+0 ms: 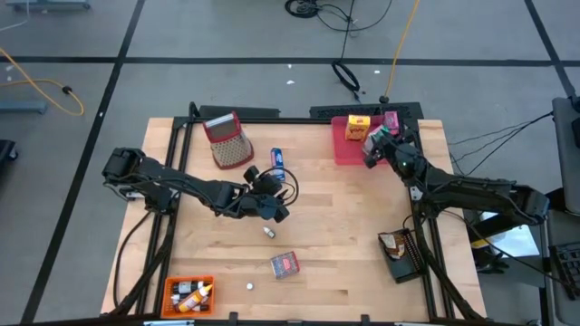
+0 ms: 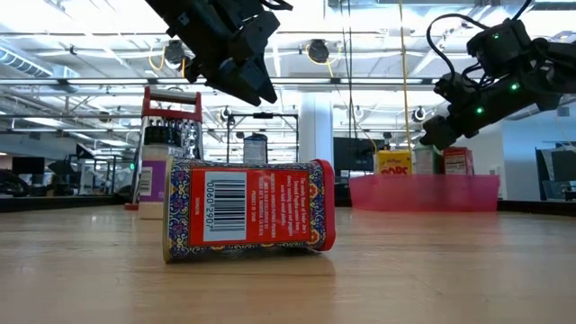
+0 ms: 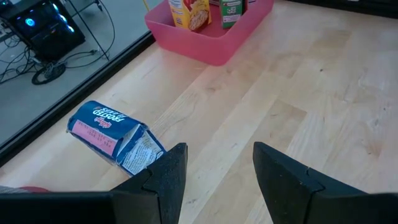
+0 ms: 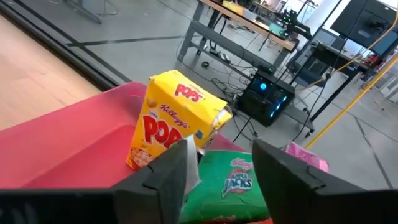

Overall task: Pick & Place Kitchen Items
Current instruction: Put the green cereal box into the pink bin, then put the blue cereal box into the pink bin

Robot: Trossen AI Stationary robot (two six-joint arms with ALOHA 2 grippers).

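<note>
My left gripper (image 1: 275, 206) hangs open and empty over the table's middle, its fingers (image 3: 168, 180) just short of a blue packet (image 3: 115, 134) that lies flat on the wood (image 1: 278, 160). My right gripper (image 1: 372, 148) is open over the pink tray (image 1: 347, 145). A green packet (image 4: 233, 180) stands in the tray between its fingers, next to the yellow cereal box (image 4: 171, 121). I see no touch. A red box (image 1: 285, 263) lies on its side near the front (image 2: 247, 211). A small light bottle (image 1: 268, 232) and a tiny white piece (image 1: 250, 285) lie nearby.
The red-topped mesh grater (image 1: 228, 140) stands at the far left. An orange tray (image 1: 188, 294) with several items sits at the near left corner, and a black tray (image 1: 400, 254) at the right edge. A pink packet (image 1: 391, 119) stands in the pink tray.
</note>
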